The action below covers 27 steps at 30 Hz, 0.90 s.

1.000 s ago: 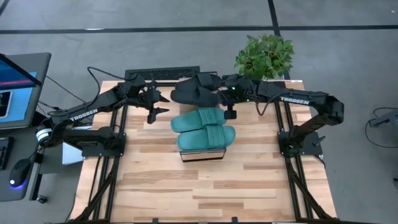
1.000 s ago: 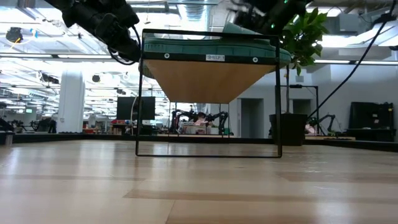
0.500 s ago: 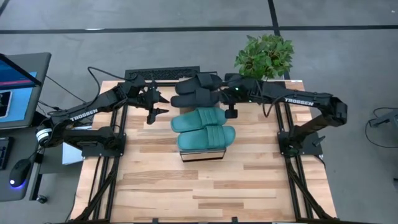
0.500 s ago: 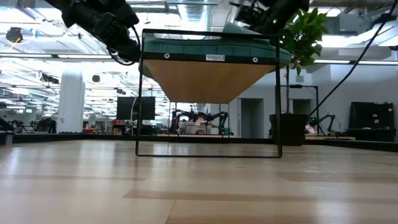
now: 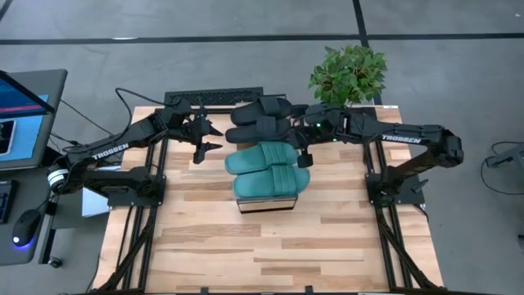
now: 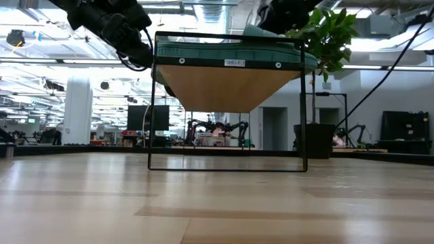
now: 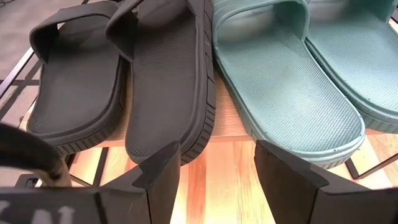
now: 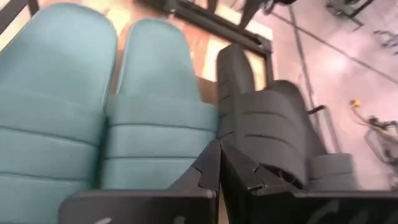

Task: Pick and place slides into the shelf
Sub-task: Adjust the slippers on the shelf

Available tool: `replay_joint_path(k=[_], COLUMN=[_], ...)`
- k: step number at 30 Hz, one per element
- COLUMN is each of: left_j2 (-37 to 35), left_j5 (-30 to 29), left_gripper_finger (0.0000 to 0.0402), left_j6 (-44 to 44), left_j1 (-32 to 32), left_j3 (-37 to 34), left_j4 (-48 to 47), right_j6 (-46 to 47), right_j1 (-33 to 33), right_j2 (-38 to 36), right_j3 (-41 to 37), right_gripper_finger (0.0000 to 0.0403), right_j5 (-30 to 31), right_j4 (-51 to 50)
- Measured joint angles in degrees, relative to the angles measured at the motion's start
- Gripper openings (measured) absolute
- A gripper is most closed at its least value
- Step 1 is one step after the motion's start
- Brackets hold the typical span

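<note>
Two teal slides [image 5: 268, 170] lie side by side, soles down, on the shelf [image 5: 266, 204]. Two black slides [image 5: 257, 120] lie beside them on its far part. In the left wrist view the black pair [image 7: 124, 87] and the teal pair [image 7: 292, 81] show heel-first. My left gripper [image 5: 210, 138] hovers open at the shelf's left, level with the heels [image 7: 217, 165]. My right gripper [image 5: 291, 136] is shut at the slides' strap side, its tips [image 8: 219, 163] over the seam between a teal slide [image 8: 155, 118] and a black slide [image 8: 273, 130]. My right gripper's shut fingertips [image 8: 208, 163] stand right at the edge of the nearer black slide's strap [image 8: 249, 134], coming from the table's right. I cannot tell whether they touch it. My left gripper touches nothing.
A potted plant [image 5: 348, 72] stands at the table's far right corner, close behind the right arm. A keyboard [image 5: 214, 97] lies along the far edge. A laptop [image 5: 20, 115] sits off the table's left. Bare tabletop [image 5: 270, 246] stretches near the shelf.
My right gripper has shifted slightly toward the near edge beside the black slides. The nearer black slide, bunched against the farther one a second ago, now lies flat beside it, next to the teal pair. The left arm has kept still.
</note>
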Motion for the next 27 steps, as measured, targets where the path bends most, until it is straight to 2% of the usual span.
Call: replay_joint_path(k=[8,17,27], left_j2=[0.0,0.0,0.0], left_j5=[0.5,3.0,3.1], left_gripper_finger=[0.0195,0.0195,0.0195], left_j6=[0.0,-0.2,-0.2], left_j1=[0.0,0.0,0.0], left_j3=[0.0,0.0,0.0], left_j4=[0.0,0.0,0.0], right_j6=[0.0,2.6,5.5], right_j1=[-0.5,-0.9,-0.8], right_j2=[2.7,2.6,2.7], right_j3=[0.0,0.0,0.0], right_gripper_finger=[0.0000,0.0000,0.0000], right_j5=[-1.1,2.9,2.3], right_j4=[-2.4,-9.7,-12.6])
